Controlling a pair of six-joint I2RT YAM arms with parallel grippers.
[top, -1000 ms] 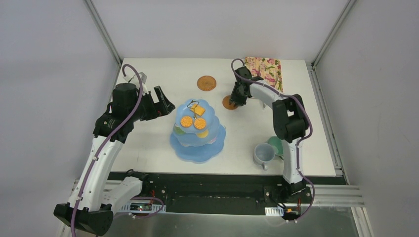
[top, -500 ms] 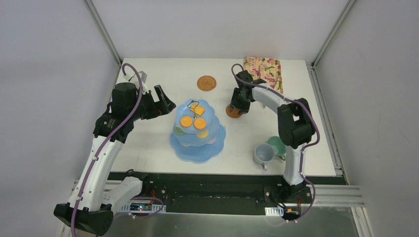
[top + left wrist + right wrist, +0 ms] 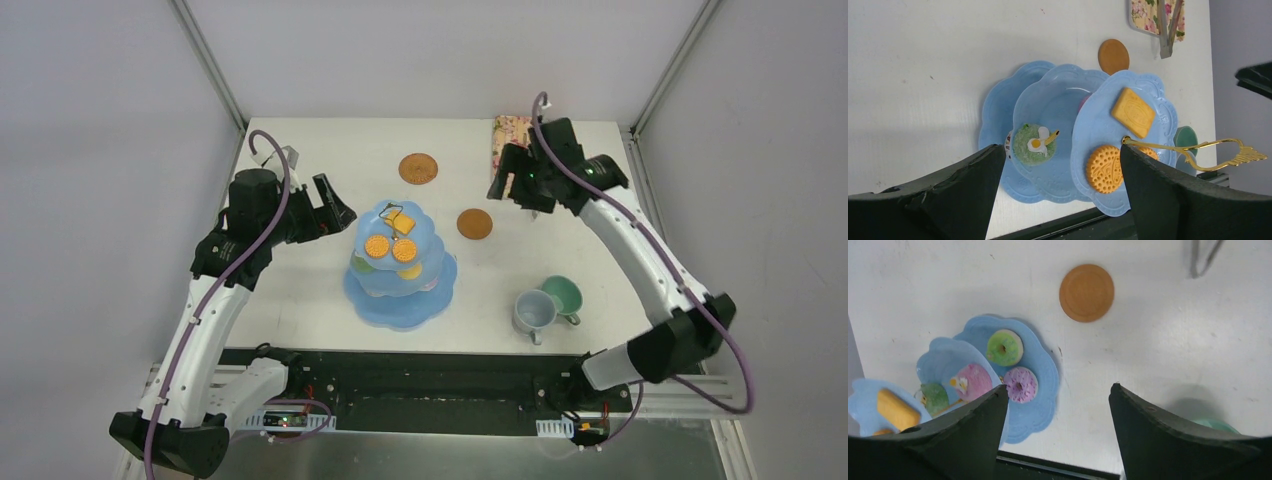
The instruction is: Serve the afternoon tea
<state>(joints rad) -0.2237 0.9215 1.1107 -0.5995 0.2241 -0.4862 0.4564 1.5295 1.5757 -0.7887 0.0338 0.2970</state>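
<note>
Brown coaster point(image 3: 474, 223) lies apart from stand point(image 3: 380, 310) rim, on open table point(image 3: 320, 160).

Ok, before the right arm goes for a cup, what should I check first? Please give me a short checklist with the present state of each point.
1. Right gripper empty, fingers open: ok.
2. Near coaster lies flat, nothing on it: ok.
3. Far coaster also bare: ok.
4. Grey-blue cup and green cup stand with their openings up: ok.
5. Room between the two cups for a finger: cannot tell; they stand very close together.
6. Left gripper open and apart from the stand: ok.
</note>
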